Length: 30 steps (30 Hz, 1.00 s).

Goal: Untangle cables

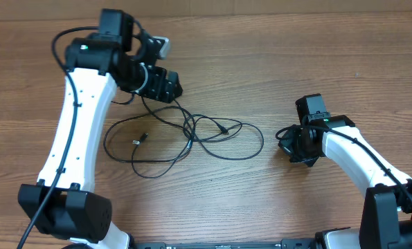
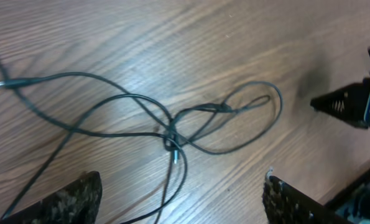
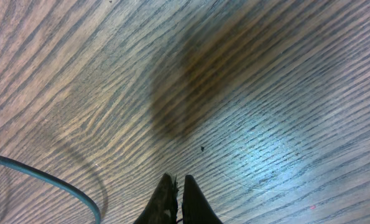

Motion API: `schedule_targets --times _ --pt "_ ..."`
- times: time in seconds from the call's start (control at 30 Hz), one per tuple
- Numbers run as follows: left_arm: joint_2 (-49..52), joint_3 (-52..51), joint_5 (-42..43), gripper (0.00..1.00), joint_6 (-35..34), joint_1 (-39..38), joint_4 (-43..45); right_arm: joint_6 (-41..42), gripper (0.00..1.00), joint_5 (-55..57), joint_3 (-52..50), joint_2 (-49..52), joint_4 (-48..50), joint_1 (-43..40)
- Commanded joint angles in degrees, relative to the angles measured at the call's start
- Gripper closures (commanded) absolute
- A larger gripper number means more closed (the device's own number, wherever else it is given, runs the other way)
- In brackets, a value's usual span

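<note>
Though tangled, cables (image 1: 190, 130) between both jaws.

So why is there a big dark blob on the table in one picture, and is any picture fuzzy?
Right wrist view: the dark blob is a shadow on the table, with a bright glare patch below it. Left wrist view: a bit fuzzy, the cables look soft. Overhead view: sharp and evenly lit.
</note>
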Motion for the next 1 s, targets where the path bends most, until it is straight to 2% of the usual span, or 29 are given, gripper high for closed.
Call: schedule_targets --times 0.0,0.43,0.87,0.97 --pt "3.2 0.5 -0.9 0.18 2.7 -2.1 -0.5 -0.4 0.96 1.0 -0.5 0.2 0.1 0.0" --pt "15.9 0.5 -1.5 0.20 2.7 -7.3 -3.0 -0.4 0.96 1.0 -0.5 0.2 0.0 0.0" --pt "27.6 0.5 -3.9 0.21 2.7 -8.0 -2.7 -0.4 0.96 1.0 -0.5 0.2 0.0 0.0" --pt "29.4 0.5 -3.9 0.28 2.7 -8.3 -2.7 -0.4 0.96 1.0 -0.5 0.2 0.0 0.0"
